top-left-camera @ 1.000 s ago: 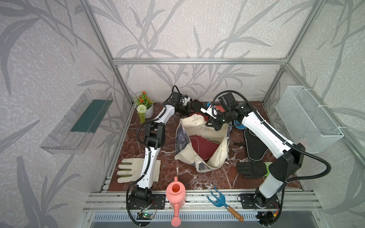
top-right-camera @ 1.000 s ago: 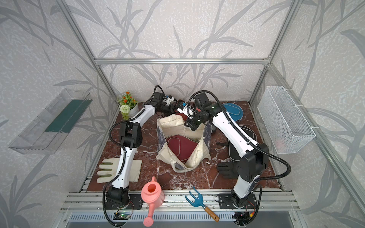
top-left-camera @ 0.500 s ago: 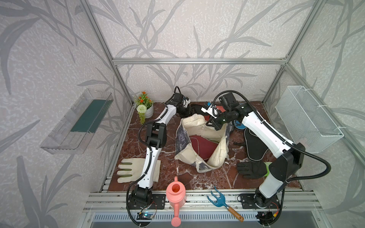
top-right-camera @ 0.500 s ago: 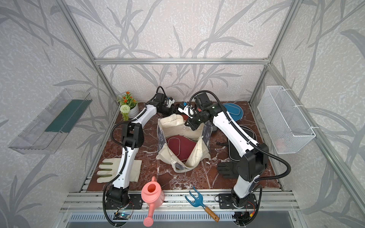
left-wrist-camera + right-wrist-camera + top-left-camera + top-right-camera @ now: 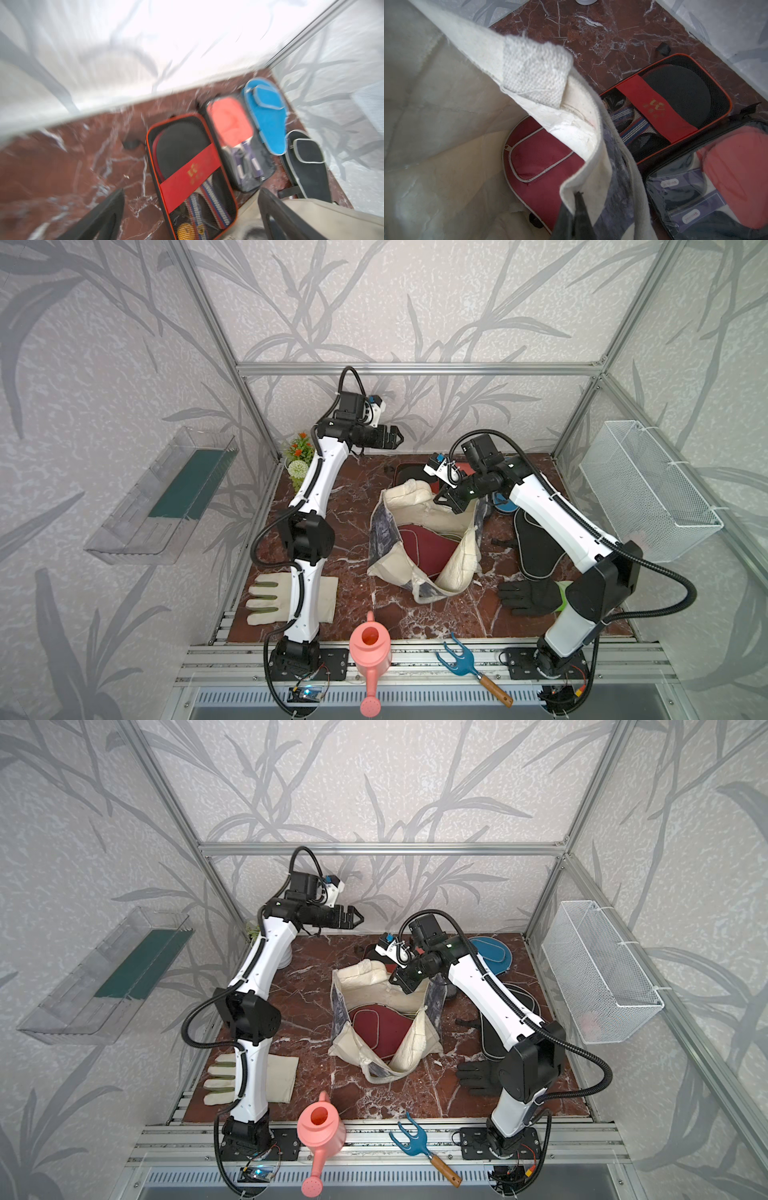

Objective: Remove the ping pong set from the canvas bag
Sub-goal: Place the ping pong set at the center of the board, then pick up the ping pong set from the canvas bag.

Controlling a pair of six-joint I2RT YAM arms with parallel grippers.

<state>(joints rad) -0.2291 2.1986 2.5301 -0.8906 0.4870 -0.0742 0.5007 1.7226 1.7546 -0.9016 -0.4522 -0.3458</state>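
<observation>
1. The left end effector is released, its jaws wide apart and empty. It is raised above the back of the surface, near the rear wall.
2. The right end effector is clenched on the far rim of the bag. The right wrist view shows its fingers pinching the cream edge.
3. The bag stands open mid-surface, and a maroon case lies flat inside it.
4. Just behind the bag, on the surface, lies a black box with a red stripe. Beside it is a clear pouch holding a red paddle, then a blue case.
5. A black case lies on the surface on the right arm's side of the bag, partly under that arm.
</observation>
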